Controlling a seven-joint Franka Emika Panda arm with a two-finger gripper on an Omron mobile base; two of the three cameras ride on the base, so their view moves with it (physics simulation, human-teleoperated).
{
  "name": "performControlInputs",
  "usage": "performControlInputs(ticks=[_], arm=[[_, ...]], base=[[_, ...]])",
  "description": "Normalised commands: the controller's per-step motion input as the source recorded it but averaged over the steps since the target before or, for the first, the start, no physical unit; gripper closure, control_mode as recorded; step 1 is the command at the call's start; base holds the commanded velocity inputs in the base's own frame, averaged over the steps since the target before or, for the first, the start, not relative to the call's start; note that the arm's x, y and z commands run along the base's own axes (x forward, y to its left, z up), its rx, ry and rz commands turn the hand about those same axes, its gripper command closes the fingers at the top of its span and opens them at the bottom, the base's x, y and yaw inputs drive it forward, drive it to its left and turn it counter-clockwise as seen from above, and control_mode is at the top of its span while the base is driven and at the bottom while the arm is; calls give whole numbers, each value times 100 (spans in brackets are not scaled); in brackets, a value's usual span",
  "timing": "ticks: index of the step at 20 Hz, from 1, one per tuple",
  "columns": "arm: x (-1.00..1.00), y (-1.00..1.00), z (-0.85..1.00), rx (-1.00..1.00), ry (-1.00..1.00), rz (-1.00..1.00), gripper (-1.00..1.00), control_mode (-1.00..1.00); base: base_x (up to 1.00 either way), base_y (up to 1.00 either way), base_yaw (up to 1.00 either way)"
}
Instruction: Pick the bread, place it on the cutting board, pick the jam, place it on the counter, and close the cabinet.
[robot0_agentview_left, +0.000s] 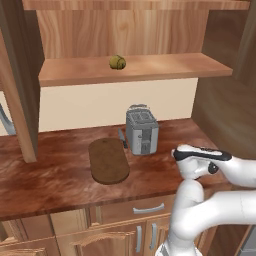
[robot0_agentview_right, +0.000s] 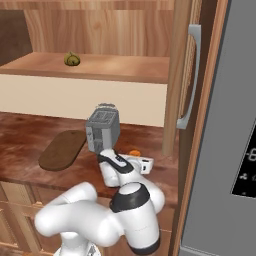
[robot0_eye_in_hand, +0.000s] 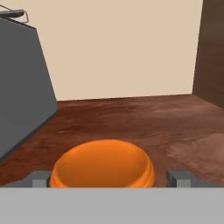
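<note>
The bread (robot0_agentview_left: 117, 62) is an olive-yellow ball lying on the open cabinet's shelf (robot0_agentview_left: 150, 69), and it shows again as the bread (robot0_agentview_right: 72, 59). The dark oval cutting board (robot0_agentview_left: 108, 160) lies bare on the counter (robot0_agentview_left: 45, 175), left of the toaster. The orange jam (robot0_eye_in_hand: 103, 164) sits low by the counter, to the right of the toaster, and shows as an orange spot, the jam (robot0_agentview_right: 134, 152). My gripper (robot0_eye_in_hand: 110, 178) is open around it, one fingertip on each side, with a small gap on the right. The cabinet door (robot0_agentview_right: 181, 75) stands open.
A grey toaster (robot0_agentview_left: 141, 131) stands just right of the board, with a knife (robot0_agentview_left: 122, 139) lying between them. The other open door (robot0_agentview_left: 20, 90) hangs at the left. A tall grey fridge (robot0_agentview_right: 230, 125) bounds the right side.
</note>
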Motion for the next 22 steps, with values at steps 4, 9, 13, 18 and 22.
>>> performControlInputs(ticks=[4,9,13,18,22], arm=[[-37,0,0,0,0,0,-100,-100],[-38,0,0,0,0,0,-100,-100],[-37,0,11,0,0,0,-100,-100],[-27,0,23,0,0,0,-100,-100],[-15,0,31,0,0,0,-100,-100]], base=[[0,0,0],[0,0,0],[0,0,0],[0,0,0],[0,0,0]])
